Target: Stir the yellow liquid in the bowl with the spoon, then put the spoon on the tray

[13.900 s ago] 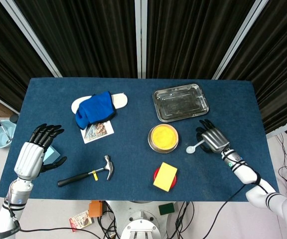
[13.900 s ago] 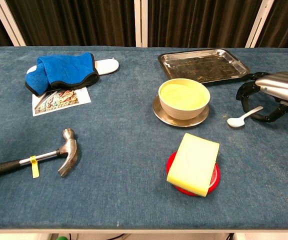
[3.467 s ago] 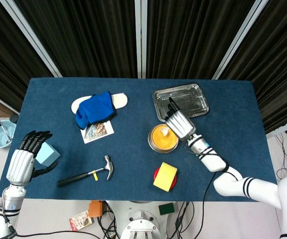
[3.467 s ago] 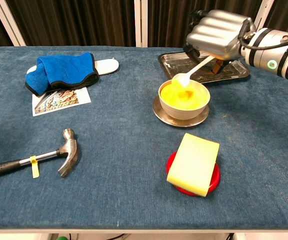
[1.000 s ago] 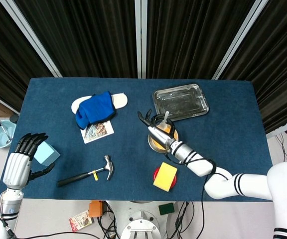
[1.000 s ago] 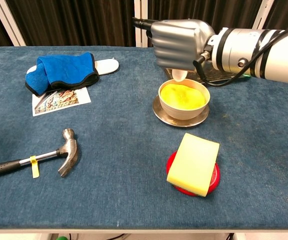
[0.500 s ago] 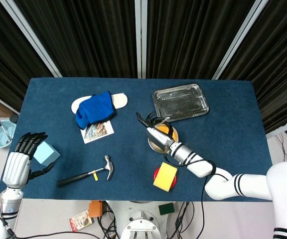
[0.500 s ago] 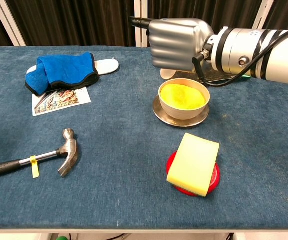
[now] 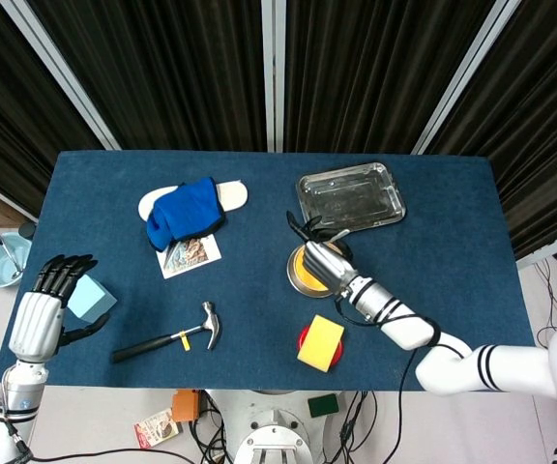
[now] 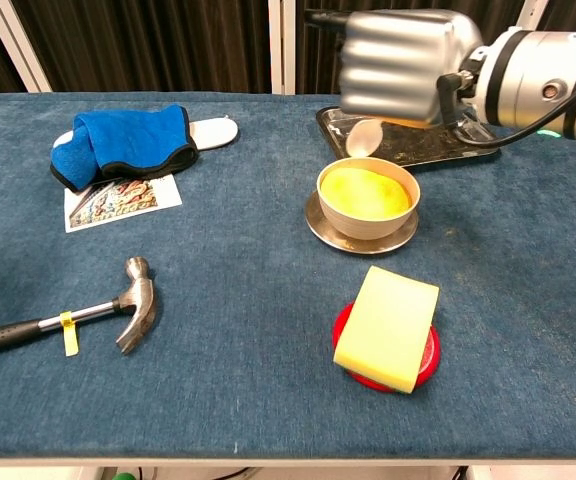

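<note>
The bowl (image 10: 366, 208) of yellow liquid (image 10: 366, 192) stands on a metal saucer mid-table, right of centre. My right hand (image 10: 403, 65) hovers above the bowl's far rim, gripping the white spoon (image 10: 365, 137); the spoon's scoop hangs below the hand, clear of the liquid. In the head view this right hand (image 9: 323, 259) covers most of the bowl (image 9: 300, 275), and the spoon handle (image 9: 337, 235) points toward the metal tray (image 9: 351, 198). The tray (image 10: 413, 153) lies just behind the bowl, partly hidden by the hand. My left hand (image 9: 42, 311) is over the table's front left corner, fingers spread, holding nothing.
A yellow sponge (image 10: 386, 328) lies on a red coaster in front of the bowl. A hammer (image 10: 88, 315) is at the front left. A blue cloth (image 10: 123, 140) on a white insole, and a picture card (image 10: 118, 200), sit at the back left. A light blue block (image 9: 90, 298) is beside my left hand.
My right hand has lifted the spoon out of the bowl and shifted right, toward the tray. The left hand has moved slightly.
</note>
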Controlling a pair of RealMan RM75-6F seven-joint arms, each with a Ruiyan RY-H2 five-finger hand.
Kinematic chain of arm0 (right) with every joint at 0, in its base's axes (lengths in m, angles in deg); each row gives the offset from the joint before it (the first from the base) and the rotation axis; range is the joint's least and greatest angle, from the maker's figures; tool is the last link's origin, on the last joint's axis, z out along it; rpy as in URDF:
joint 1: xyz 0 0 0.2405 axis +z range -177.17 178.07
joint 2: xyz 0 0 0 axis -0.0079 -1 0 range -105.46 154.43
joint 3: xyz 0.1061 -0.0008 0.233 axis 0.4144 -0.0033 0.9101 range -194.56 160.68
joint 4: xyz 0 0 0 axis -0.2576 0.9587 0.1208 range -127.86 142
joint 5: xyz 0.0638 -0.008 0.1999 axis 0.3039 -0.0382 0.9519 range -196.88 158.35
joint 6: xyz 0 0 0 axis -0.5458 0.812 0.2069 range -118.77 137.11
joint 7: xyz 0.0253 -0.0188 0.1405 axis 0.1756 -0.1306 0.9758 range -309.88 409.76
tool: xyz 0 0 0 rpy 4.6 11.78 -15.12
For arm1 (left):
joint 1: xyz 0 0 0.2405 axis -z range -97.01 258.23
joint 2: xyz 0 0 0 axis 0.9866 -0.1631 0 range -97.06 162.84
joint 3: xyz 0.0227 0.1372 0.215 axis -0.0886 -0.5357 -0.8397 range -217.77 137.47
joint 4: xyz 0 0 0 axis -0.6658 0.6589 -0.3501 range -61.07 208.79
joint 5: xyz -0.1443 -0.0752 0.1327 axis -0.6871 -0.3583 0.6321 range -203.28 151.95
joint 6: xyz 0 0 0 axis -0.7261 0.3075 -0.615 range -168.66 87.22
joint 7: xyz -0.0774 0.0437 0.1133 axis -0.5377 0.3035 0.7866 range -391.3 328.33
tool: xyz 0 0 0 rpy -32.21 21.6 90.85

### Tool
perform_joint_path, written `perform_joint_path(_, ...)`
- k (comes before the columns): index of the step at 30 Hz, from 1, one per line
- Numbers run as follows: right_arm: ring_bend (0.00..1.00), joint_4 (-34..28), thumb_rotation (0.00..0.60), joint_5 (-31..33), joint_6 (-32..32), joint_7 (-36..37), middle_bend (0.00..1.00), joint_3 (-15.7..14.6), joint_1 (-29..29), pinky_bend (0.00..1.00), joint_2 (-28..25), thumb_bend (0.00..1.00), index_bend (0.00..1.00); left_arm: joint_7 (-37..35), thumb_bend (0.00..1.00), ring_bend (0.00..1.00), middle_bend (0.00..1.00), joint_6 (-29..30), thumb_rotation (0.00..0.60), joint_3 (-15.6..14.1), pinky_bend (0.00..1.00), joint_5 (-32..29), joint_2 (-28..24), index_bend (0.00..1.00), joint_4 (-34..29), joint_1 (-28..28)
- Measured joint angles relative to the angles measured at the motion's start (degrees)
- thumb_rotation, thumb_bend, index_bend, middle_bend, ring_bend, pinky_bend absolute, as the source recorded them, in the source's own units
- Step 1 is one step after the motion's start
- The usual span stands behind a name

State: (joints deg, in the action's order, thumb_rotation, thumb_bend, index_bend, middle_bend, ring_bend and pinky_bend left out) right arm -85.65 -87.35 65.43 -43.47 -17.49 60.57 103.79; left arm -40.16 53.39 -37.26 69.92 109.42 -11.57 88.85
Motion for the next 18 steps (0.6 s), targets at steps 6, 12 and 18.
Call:
perform_joint_path(6,0.34,2.9,0.6,3.56,0.03,3.52,0.61,1.66,-0.29,0.0,1.0,0.51,0.96,0.79,0.13,0.13,0.15,0.05,0.6,-0.17,0.11,0.3,-0.11,0.17,-0.49,0.01)
perform_joint_path(12,0.34,10.63,0.6,8.96,-1.5,9.4,0.6,4.41,-0.02,0.0,3.97,0.5,0.94,0.9,0.13,0.13,0.16,0.66,0.6,-0.47,0.11,0.12,-0.54,0.17,-0.67,-0.66)
perform_joint_path(18,0.32,19.64,0.6,14.84,-4.2,18.42,0.58,8.35,0.73,0.0,8.68,0.49,0.88,0.74,0.13,0.13,0.16,0.72,0.6,-0.55,0.11,-0.42,-0.86,0.17,-0.76,-1.05)
